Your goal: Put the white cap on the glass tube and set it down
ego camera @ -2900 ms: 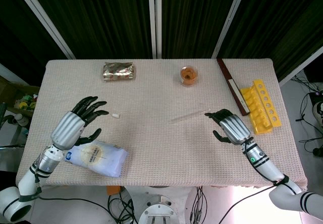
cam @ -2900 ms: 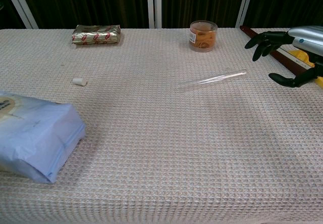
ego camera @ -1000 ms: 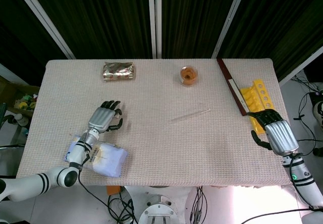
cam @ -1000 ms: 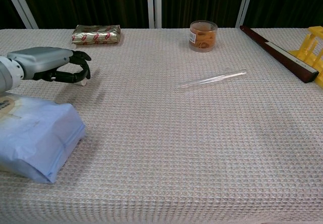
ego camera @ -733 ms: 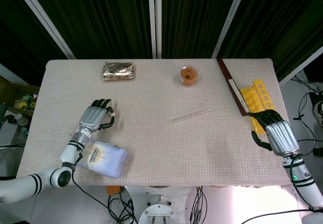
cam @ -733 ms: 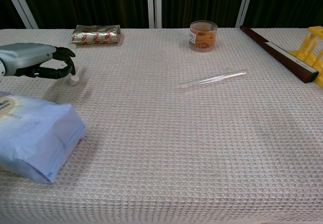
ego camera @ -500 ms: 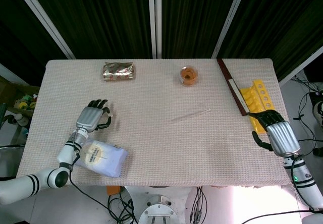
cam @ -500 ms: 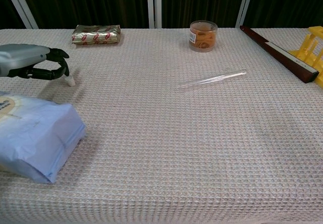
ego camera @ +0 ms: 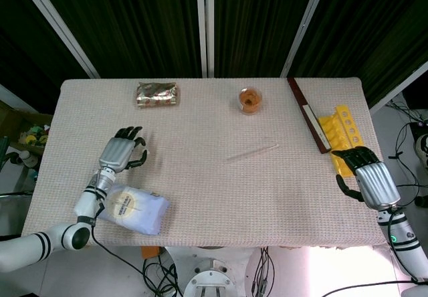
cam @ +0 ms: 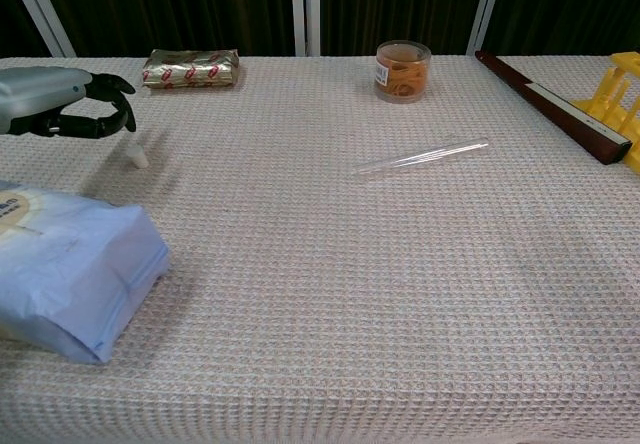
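The left hand (cam: 62, 104) hangs above the left side of the tabletop (ego camera: 214, 190), its dark fingers (cam: 112, 114) curled in with nothing between them. The white cap (cam: 137, 157) sits on the cloth just below and right of those fingertips in the chest view, apart from them and tilted a little. In the head view that hand (ego camera: 120, 153) covers the spot, so the cap cannot be made out there.

The glass tube (cam: 424, 156) lies flat near the middle of the tabletop, a bit toward the right, running at a slant with its right end nearer the far edge. The head view shows the tube (ego camera: 252, 153) as a thin pale line, well apart from both hands.

The right hand (ego camera: 369, 176) is above the right edge of the tabletop, near its front right corner, and shows in the head view only. Its fingers are bent inward and loosely apart, holding nothing.

A blue and white bag (cam: 65, 264) lies at the front left corner, close under the left forearm. A foil packet (cam: 190, 67) rests near the far edge on the left, and a jar (cam: 402, 71) with orange contents stands near the far edge toward the middle. A dark bar (cam: 550, 104) lies slantwise along the right edge, with a yellow rack (ego camera: 346, 140) just beside it.
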{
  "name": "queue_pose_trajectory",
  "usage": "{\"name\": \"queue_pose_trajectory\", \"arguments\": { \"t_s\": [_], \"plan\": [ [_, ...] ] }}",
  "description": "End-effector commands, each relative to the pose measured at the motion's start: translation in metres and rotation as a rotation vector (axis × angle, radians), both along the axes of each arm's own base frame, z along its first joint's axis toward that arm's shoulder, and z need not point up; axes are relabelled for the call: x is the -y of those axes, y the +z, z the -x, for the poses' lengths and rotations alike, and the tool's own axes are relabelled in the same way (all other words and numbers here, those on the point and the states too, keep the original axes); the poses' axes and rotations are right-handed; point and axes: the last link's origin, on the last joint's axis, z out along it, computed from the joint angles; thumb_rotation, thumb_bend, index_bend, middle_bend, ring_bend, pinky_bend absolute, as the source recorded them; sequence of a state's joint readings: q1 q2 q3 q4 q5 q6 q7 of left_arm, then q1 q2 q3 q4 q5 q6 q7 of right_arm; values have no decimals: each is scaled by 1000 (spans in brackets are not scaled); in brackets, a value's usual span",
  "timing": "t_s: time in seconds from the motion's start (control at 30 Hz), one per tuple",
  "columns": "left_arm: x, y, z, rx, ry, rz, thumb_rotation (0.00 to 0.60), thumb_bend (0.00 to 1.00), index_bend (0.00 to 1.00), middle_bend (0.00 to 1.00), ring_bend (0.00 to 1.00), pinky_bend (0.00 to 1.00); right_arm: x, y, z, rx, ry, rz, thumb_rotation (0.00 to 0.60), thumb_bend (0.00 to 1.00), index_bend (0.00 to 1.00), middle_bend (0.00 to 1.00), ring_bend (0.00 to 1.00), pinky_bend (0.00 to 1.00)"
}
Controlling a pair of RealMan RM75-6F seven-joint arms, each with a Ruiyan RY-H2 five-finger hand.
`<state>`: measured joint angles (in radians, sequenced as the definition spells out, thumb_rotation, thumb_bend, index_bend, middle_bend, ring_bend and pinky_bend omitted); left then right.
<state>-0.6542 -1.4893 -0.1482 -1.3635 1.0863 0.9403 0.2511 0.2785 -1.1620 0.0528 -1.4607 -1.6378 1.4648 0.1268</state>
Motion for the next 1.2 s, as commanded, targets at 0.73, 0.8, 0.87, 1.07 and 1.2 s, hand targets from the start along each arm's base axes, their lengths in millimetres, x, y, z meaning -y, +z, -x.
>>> {"name": "queue_pose_trajectory", "arguments": {
  "t_s": [0.73, 0.8, 0.87, 1.07, 1.2],
  "plan": [
    [-12, -35, 2, 41, 36, -87, 598, 335, 433, 119, 46, 100, 0, -2, 6, 5, -22, -4, 600, 426, 268, 362, 235, 240],
    [-12, -35, 3, 40, 39, -88, 599, 334, 437, 119, 46, 100, -1, -2, 6, 5, -23, -4, 600, 426, 268, 363, 235, 240],
    [-12, -35, 3, 43, 43, -86, 599, 334, 438, 119, 46, 99, -1, -2, 6, 5, -23, -4, 600, 426, 268, 363, 235, 240],
    [-10, -36, 5, 40, 45, -82, 600, 336, 448, 119, 46, 99, -1, -2, 6, 5, -23, -3, 600, 426, 268, 363, 235, 240],
    [-11, -36, 6, 37, 46, -83, 600, 344, 457, 119, 46, 99, -1, -1, 6, 4, -26, -2, 600, 426, 268, 363, 234, 240]
  ]
}}
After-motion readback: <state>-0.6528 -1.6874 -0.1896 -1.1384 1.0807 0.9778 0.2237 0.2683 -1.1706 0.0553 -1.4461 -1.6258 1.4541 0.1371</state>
